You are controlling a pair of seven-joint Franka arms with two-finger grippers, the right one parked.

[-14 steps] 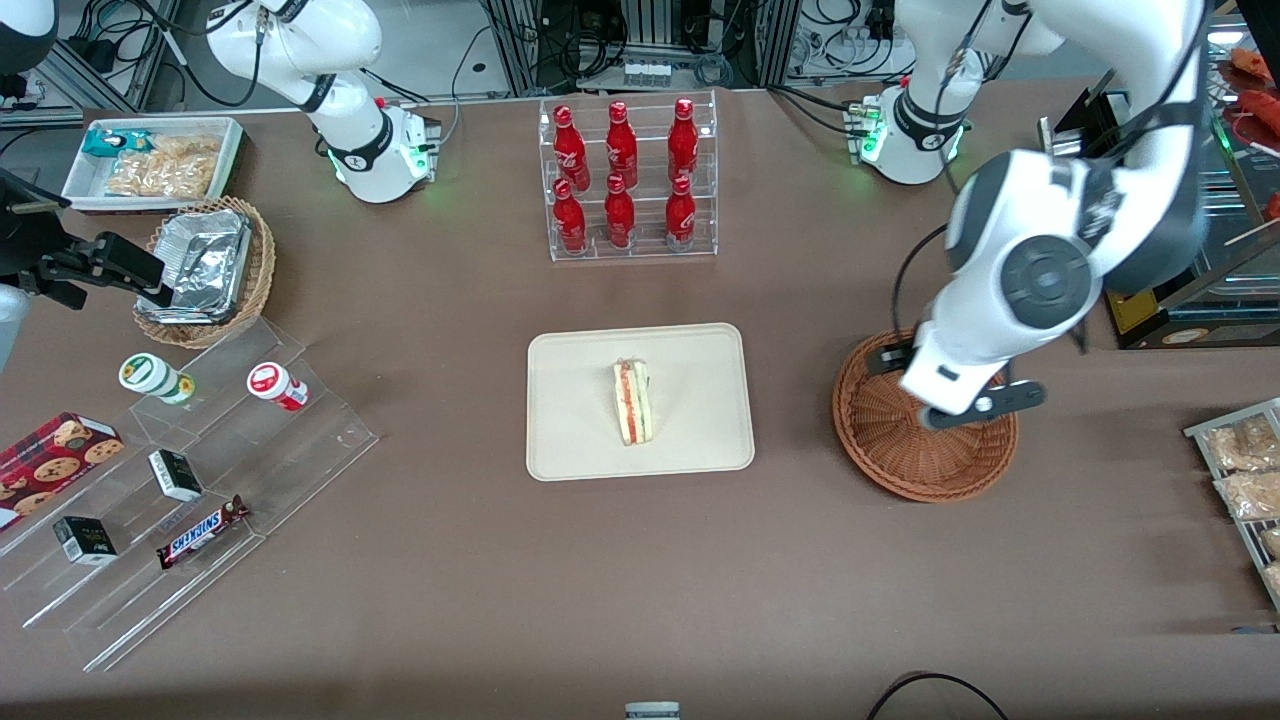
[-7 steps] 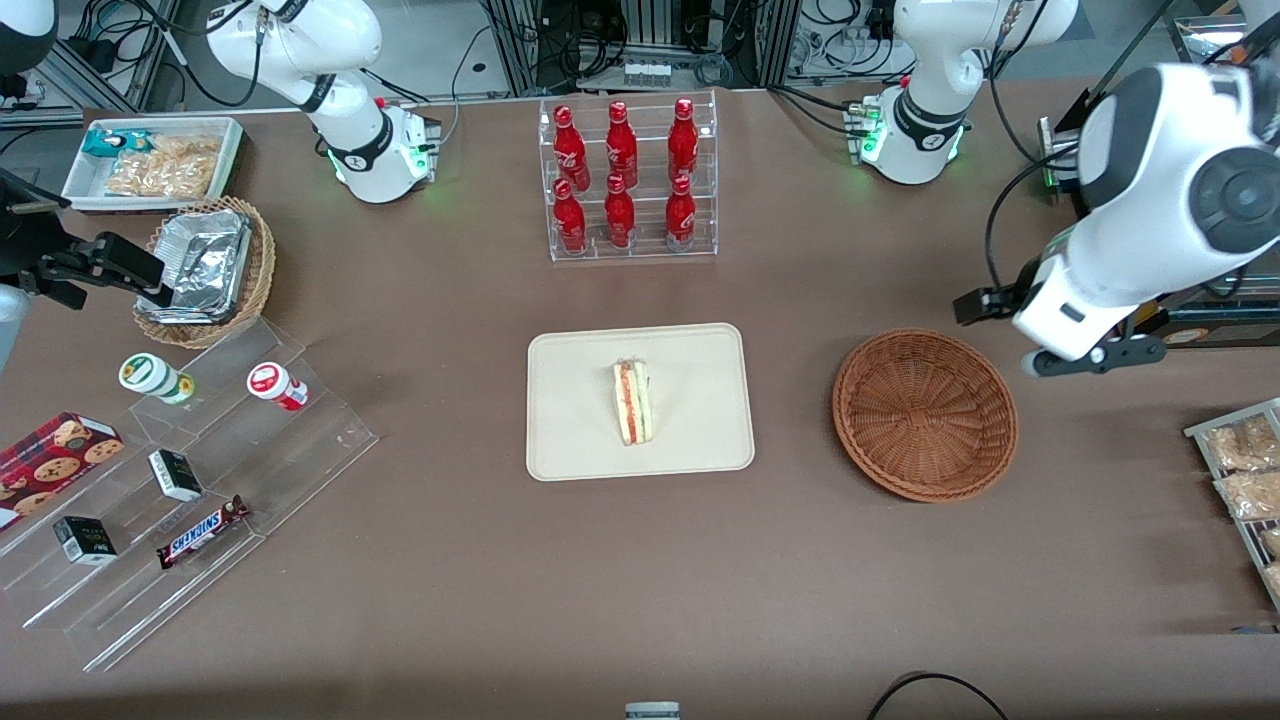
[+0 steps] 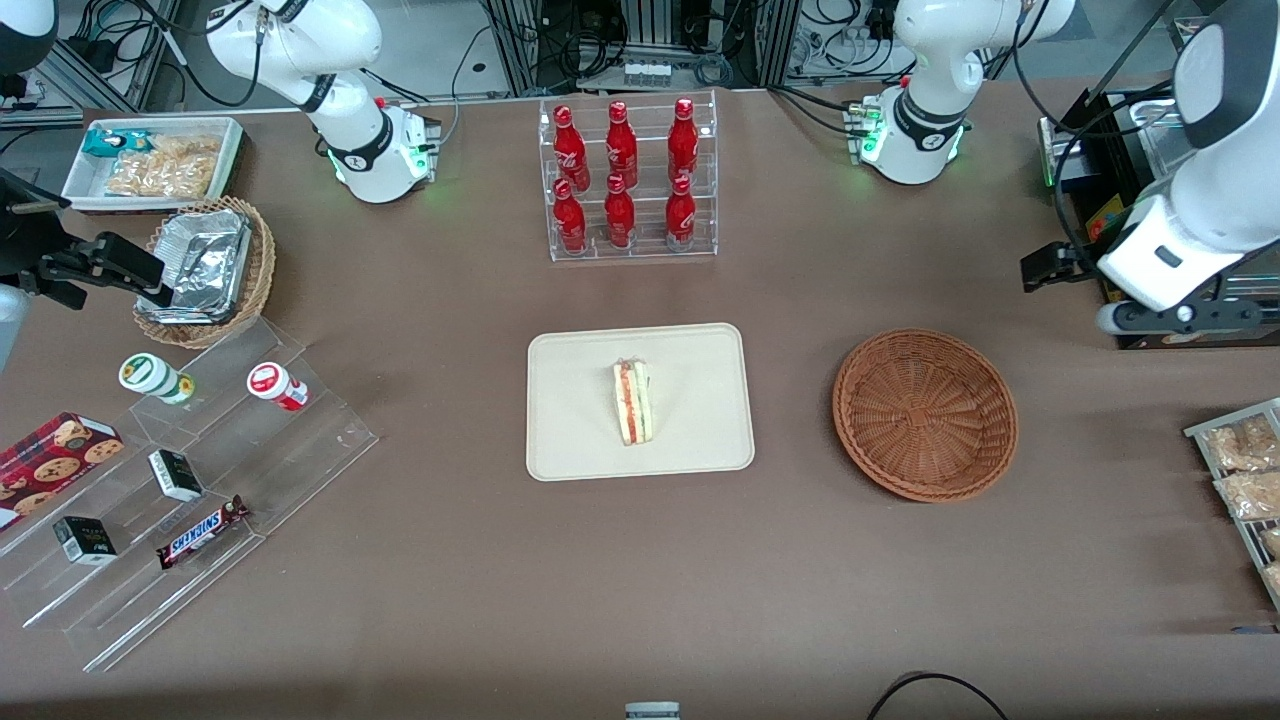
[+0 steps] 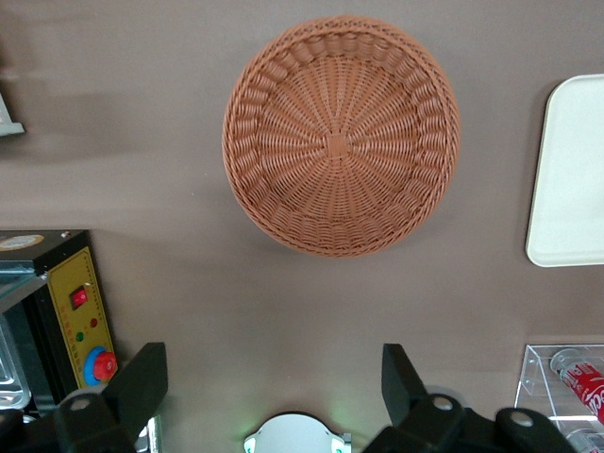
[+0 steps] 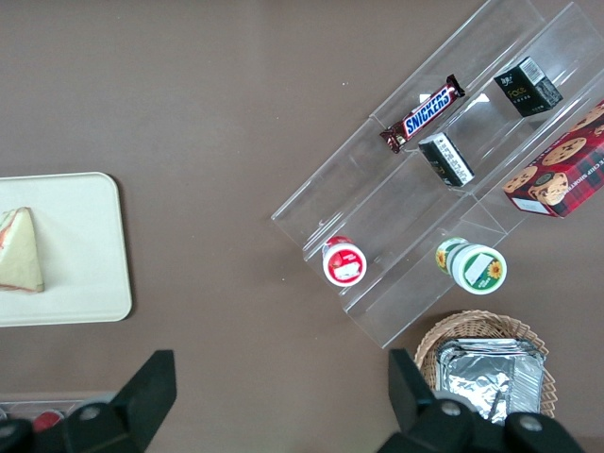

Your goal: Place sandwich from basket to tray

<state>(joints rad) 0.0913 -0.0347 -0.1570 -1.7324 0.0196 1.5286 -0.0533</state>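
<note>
The working arm has pulled up and away from the basket [image 3: 925,414] toward the right edge of the front view. Its hand [image 4: 274,382] hangs high above the worktop [image 3: 420,600], fingers spread apart and empty. The sandwich [image 3: 632,402] lies mid-frame on the tray [image 3: 700,350], unmoved; the task looks finished.

The end effector [image 4: 274,377], fingers spread wide, hangs high over bare table [image 4: 283,302]; the basket [image 4: 341,135] lies off to one side.
</note>
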